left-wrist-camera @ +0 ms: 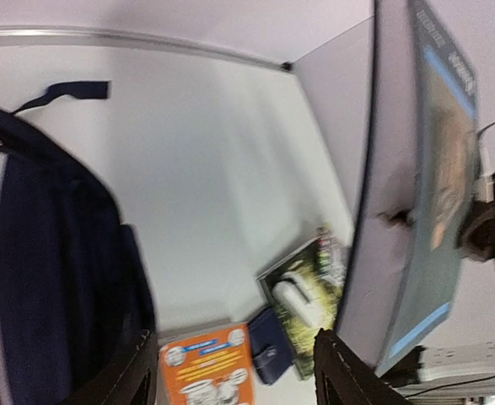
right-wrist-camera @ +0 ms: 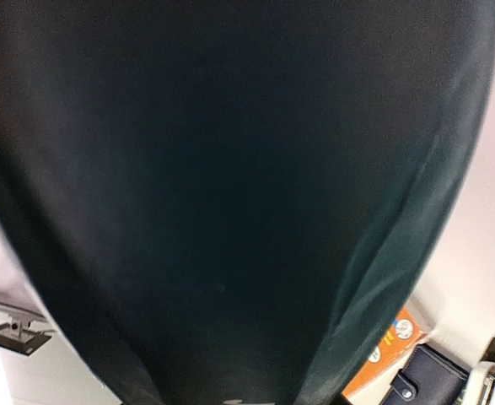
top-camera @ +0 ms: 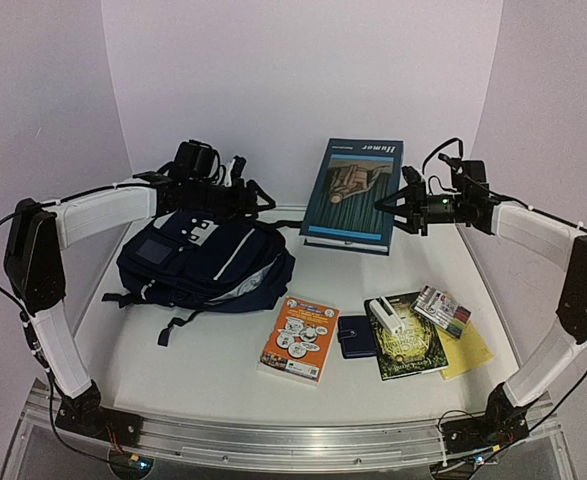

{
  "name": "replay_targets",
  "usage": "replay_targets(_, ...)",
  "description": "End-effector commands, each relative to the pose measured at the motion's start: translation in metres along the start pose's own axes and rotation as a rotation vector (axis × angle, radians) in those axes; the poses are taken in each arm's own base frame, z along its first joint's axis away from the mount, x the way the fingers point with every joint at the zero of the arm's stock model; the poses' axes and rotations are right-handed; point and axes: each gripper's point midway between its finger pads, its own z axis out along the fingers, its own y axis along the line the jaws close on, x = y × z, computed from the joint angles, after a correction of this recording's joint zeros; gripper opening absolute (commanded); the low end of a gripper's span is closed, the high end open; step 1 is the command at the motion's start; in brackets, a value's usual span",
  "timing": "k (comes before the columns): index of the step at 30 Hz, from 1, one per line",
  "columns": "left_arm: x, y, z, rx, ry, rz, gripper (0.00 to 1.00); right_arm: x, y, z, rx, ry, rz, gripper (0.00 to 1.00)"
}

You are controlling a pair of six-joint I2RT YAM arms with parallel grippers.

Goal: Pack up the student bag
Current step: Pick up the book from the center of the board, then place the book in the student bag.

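The student bag point(top-camera: 198, 262), a large navy-blue fabric backpack with thin white stripes and a white dotted front patch, lies slumped on the left half of the white surface point(top-camera: 223, 375). Its top is toward the back wall, and what looks like a partly unzipped mouth gapes along its right side. The left claw point(left-wrist-camera: 237, 354) hangs just over the bag's top edge, jaws spread with nothing between them. To the right, apart from the bag, a large teal hardcover book point(top-camera: 351, 190) is held tilted in the air near the back wall. The right claw point(top-camera: 405, 207) is clamped on its right edge; that arm's wrist view shows mostly dark cover, so the grip is judged from overhead. The step in hand seems to be getting this book into the bag. To do it well, the left claw should pinch the upper lip of the opening and lift it wide before the book arrives. The book should enter one narrow edge first, held low, since a one-edge grip on something that heavy may let it swing or slip. The orange paperback booklet point(top-camera: 298, 338) and small navy wallet point(top-camera: 353, 336) lie nearer the front.
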Motion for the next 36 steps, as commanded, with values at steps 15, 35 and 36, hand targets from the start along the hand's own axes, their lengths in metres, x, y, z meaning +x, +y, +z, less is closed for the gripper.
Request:
replay_targets(15,0.098,0.082,0.031,-0.384,0.423,0.244,0.47,0.038,-0.03,0.012,-0.009,0.073,0.036,0.0)
replay_targets(35,0.098,0.101,0.064,-0.406,0.475,0.298,0.17,0.064,-0.034,0.032,-0.018,0.167,0.044,0.0)
replay_targets(36,0.094,0.098,0.061,-0.407,0.458,0.301,0.12,0.066,-0.032,0.034,-0.021,0.175,0.041,0.0)
